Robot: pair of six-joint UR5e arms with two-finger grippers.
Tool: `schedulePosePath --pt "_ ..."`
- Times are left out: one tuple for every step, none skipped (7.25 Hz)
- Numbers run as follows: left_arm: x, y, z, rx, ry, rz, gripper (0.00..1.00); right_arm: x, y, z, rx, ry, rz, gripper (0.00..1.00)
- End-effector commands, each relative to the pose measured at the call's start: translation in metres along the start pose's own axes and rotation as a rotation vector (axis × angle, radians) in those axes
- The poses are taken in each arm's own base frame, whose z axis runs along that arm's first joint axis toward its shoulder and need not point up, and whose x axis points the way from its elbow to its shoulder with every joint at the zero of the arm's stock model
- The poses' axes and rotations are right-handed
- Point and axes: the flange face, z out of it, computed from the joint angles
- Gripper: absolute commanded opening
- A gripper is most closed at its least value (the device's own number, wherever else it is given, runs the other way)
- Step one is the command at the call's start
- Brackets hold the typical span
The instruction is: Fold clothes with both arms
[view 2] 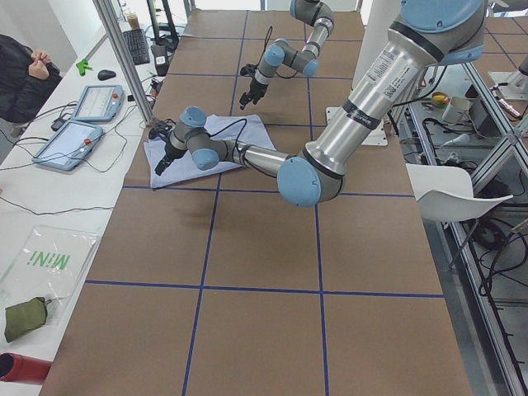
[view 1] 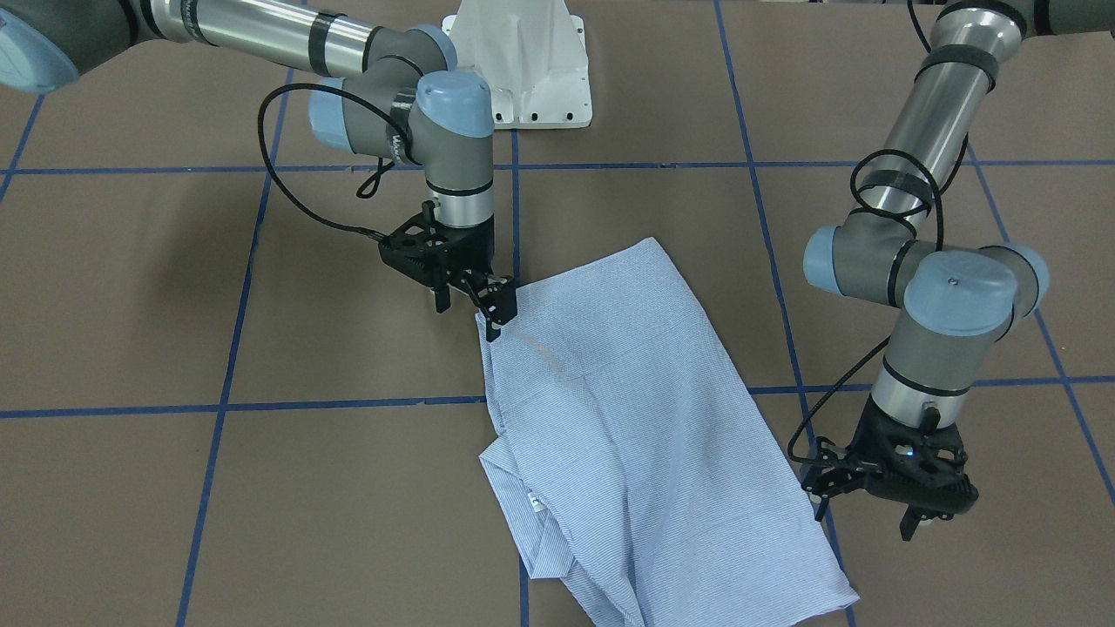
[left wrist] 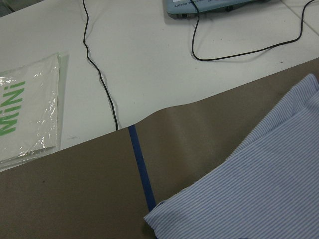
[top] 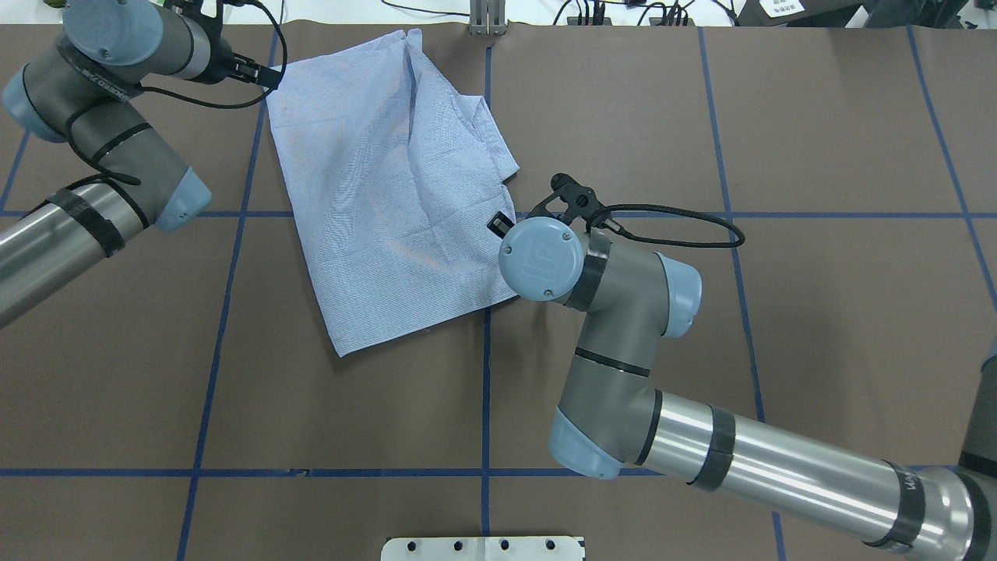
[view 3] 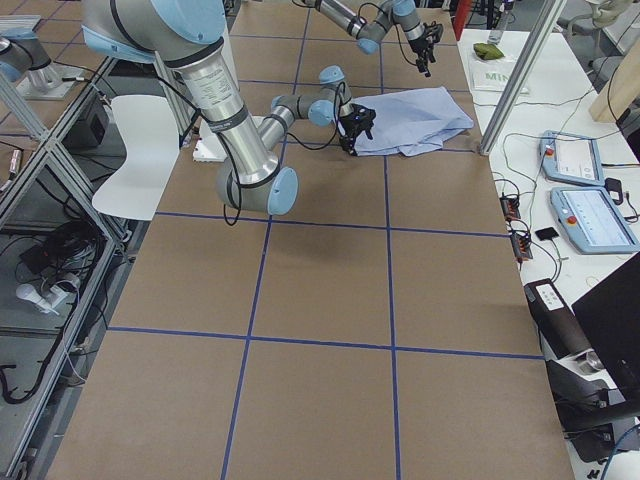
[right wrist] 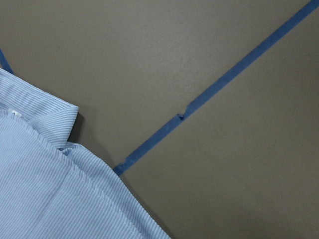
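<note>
Shirt [view 1: 627,418] lies part-folded on the counter [view 1: 174,305] between both end effectors, long axis running away from the robot. Right end effector [view 1: 468,318], jaws apart and empty, hangs over its hem-side edge and looks nearer. Left end effector [view 1: 862,522], also apart, sits just beside the far corner.

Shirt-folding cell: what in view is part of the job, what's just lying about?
Job: light blue-and-white striped shirt; left arm's black claw; right arm's black claw.
Lying about: clear plastic MINI bag; blue-grey control tablets; white plastic chair; black keyboard.
</note>
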Motion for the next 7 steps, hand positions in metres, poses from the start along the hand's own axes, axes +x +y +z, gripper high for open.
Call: schedulePosePath --pt "0.005 0.006 0.003 -0.008 0.005 -0.002 1.0 -0.008 0.027 0.014 0.0 0.028 0.01 0.94" --pt "0.01 0.009 0.005 -0.012 0.009 -0.01 1.0 -0.003 0.034 0.016 0.005 0.031 0.006 0.93" --pt "0.01 0.009 0.005 -0.012 0.009 -0.01 1.0 -0.001 0.038 0.016 0.003 0.035 0.001 0.92" --pt "0.011 0.011 0.006 -0.015 0.008 -0.01 1.0 0.002 0.038 0.018 0.011 0.049 -0.001 0.91" --pt "0.012 0.012 0.007 -0.016 0.009 -0.01 1.0 0.003 0.037 0.019 0.022 0.054 -0.004 0.89" --pt "0.013 0.012 0.007 -0.017 0.01 -0.013 1.0 0.001 0.037 0.016 0.019 0.049 -0.003 0.77" --pt "0.014 0.013 0.007 -0.018 0.011 -0.012 1.0 -0.001 0.037 0.013 0.018 0.043 -0.002 0.37"
